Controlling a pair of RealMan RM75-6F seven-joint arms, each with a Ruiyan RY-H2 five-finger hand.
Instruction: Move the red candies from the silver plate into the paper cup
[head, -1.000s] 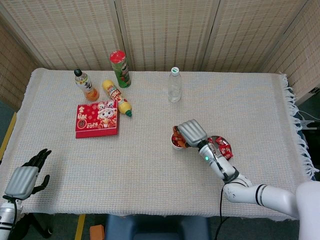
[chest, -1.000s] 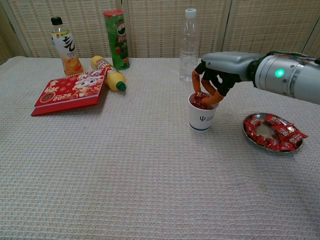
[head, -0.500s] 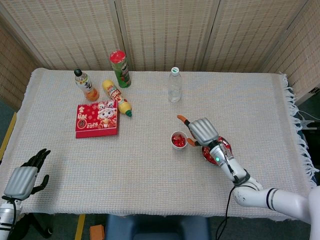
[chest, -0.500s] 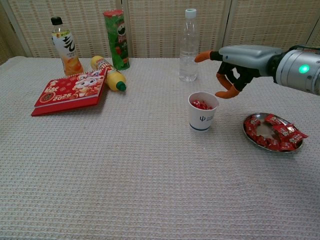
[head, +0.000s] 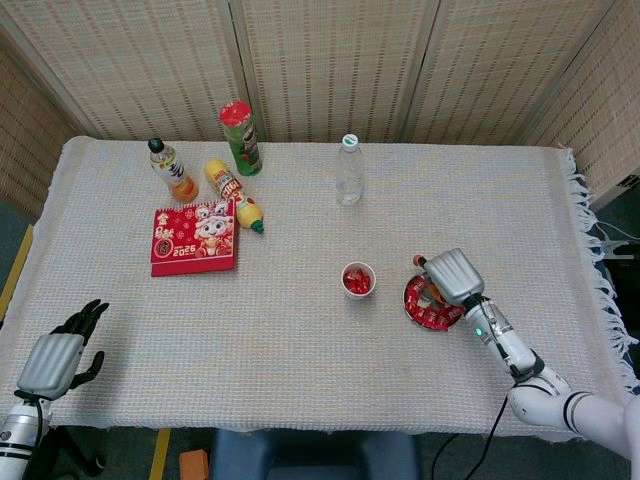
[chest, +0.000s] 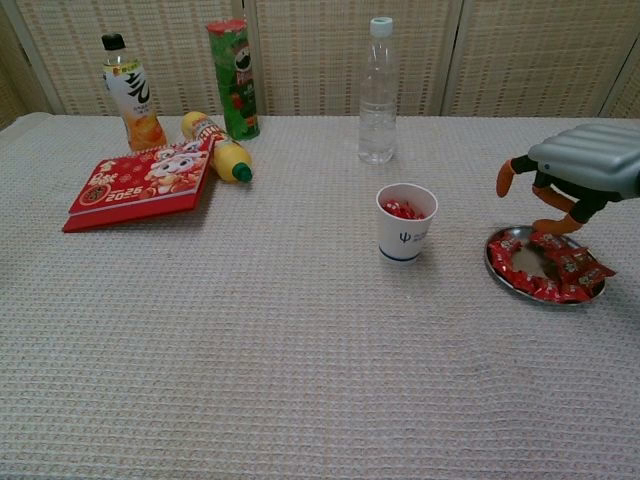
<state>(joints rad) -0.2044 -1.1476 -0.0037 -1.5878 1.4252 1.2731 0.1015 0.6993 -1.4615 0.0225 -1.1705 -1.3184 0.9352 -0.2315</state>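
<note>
left hand (head: 55, 358) at the near worktop (chest: 250, 330) edge, fingers apart, empty | right hand (chest: 575, 172) just above silver plate (chest: 497, 265) of red candies (chest: 555, 272), fingers (chest: 506, 178) spread, holding nothing | paper cup (chest: 406, 224) left of plate, candies inside

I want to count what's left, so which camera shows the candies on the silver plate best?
The chest view: most of the red candies lie in plain sight on the silver plate. In the head view the right hand covers part of the plate, so fewer candies show.
</note>
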